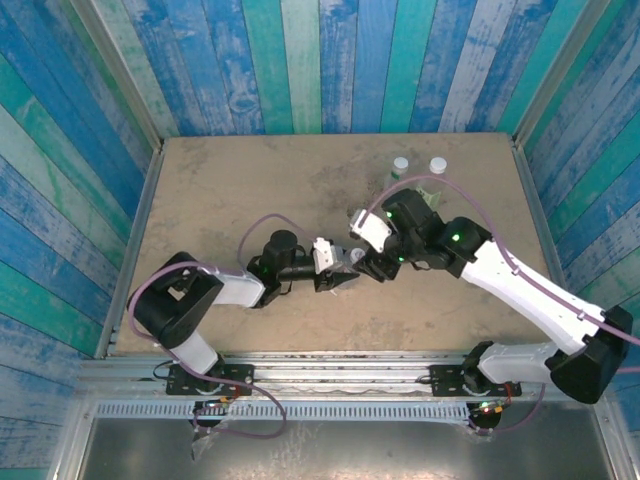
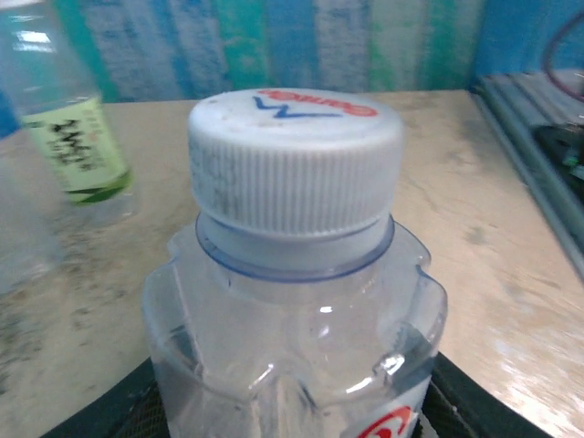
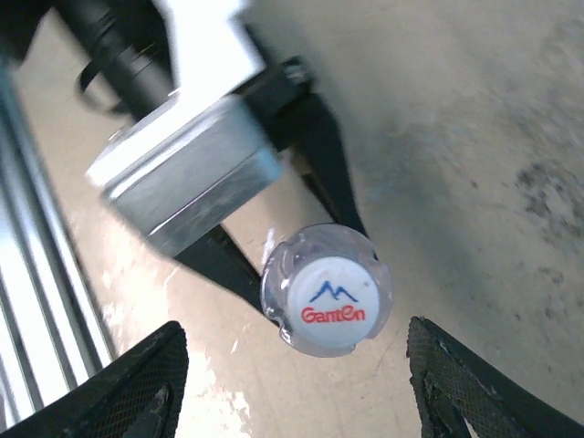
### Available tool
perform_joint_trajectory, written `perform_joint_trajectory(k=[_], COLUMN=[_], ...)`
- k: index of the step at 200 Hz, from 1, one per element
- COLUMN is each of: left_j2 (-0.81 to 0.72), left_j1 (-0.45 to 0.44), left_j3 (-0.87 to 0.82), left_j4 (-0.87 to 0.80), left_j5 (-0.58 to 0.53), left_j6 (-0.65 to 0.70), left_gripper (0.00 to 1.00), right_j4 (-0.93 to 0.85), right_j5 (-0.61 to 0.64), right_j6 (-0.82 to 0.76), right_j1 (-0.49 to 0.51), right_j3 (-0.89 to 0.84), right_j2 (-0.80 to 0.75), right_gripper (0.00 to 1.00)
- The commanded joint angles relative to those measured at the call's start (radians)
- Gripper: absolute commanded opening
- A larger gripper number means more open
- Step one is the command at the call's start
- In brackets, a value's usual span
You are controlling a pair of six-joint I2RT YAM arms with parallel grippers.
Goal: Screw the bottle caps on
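**Cap seated on the held bottle, right fingers wide of it**

Mid-frame in the top view, my left gripper pinches the small clear plastic bottle by its body. Its dark pads show at the bottom corners of the left wrist view, one on either side of the bottle. The white ribbed plastic screw cap with the red and blue logo sits on the neck and looks level. My right gripper hangs above it. Its fingers are spread wide in the lower corners of that view and touch nothing.

Two more capped bottles stand at the upper right of the sandy tabletop. One is the green-labelled clear bottle.

I cannot tell whether the cap is wound tight. If it only rests on the thread, tipping the bottle would shed it. The cap lies higher in the right wrist frame than the finger line, so closing from here might catch the rim off-centre and cock it. The thin walls could also buckle or spin in the left pinch under a twist.
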Motion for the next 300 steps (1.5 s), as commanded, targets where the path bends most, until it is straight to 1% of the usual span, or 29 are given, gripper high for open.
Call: perform_joint_trajectory(k=[1,14,28,49,61,77,126,145,182,210,228,239,249,259,267,282,300], left_j2=[-0.060,-0.075,-0.090,-0.105,-0.109,-0.106,-0.116,-0.128,-0.128,-0.123,-0.122,-0.121,-0.118,-0.115,-0.111,-0.088,-0.046], left_j1=[-0.001,-0.001,-0.002,-0.002,-0.002,-0.002,-0.001,-0.001,-0.002,-0.002,-0.002,-0.001,-0.001,-0.002,-0.002,-0.002,-0.001], left_j3=[0.025,0.042,0.065,0.082,0.086,0.091,0.083,0.080,0.078,0.080,0.073,0.060,0.045,0.035,0.027,0.026,0.050], left_j4=[-0.212,-0.249,-0.313,-0.374,-0.384,-0.382,-0.374,-0.372,-0.361,-0.364,-0.343,-0.288,-0.215,-0.153,-0.101,-0.015,0.023], left_j5=[0.192,0.255,0.317,0.354,0.360,0.368,0.354,0.353,0.353,0.347,0.319,0.273,0.199,0.102,0.044,-0.040,-0.120], left_j6=[0.103,0.102,0.121,0.150,0.158,0.160,0.164,0.164,0.158,0.156,0.142,0.093,0.035,-0.011,-0.052,-0.124,-0.197], left_gripper=[0.52,0.52,0.53,0.53,0.53,0.53,0.53,0.53,0.53,0.53,0.53,0.52,0.53,0.53,0.53,0.52,0.52], right_j4=[-0.051,-0.072,-0.102,-0.128,-0.153,-0.171,-0.203,-0.205,-0.212,-0.219,-0.222,-0.219,-0.206,-0.186,-0.162,-0.110,-0.042], right_j5=[-0.144,-0.140,-0.163,-0.184,-0.203,-0.213,-0.235,-0.237,-0.255,-0.258,-0.257,-0.254,-0.241,-0.211,-0.169,-0.052,0.075], right_j6=[-0.320,-0.360,-0.398,-0.418,-0.432,-0.447,-0.470,-0.467,-0.460,-0.456,-0.450,-0.435,-0.395,-0.334,-0.265,-0.122,0.063], right_j1=[-0.003,-0.005,-0.004,-0.005,-0.005,-0.005,-0.012,-0.014,-0.014,-0.014,-0.014,-0.014,-0.014,-0.014,-0.014,-0.017,-0.019], right_j3=[-0.027,-0.014,0.012,0.045,0.062,0.076,0.075,0.079,0.090,0.106,0.114,0.114,0.115,0.114,0.111,0.103,0.098], right_j2=[-0.036,-0.035,-0.018,0.021,0.041,0.063,0.094,0.105,0.135,0.156,0.156,0.152,0.148,0.144,0.140,0.132,0.129], right_gripper=[0.62,0.57,0.54,0.48,0.47,0.50,0.47,0.43,0.38,0.30,0.28,0.25,0.24,0.24,0.24,0.23,0.23])
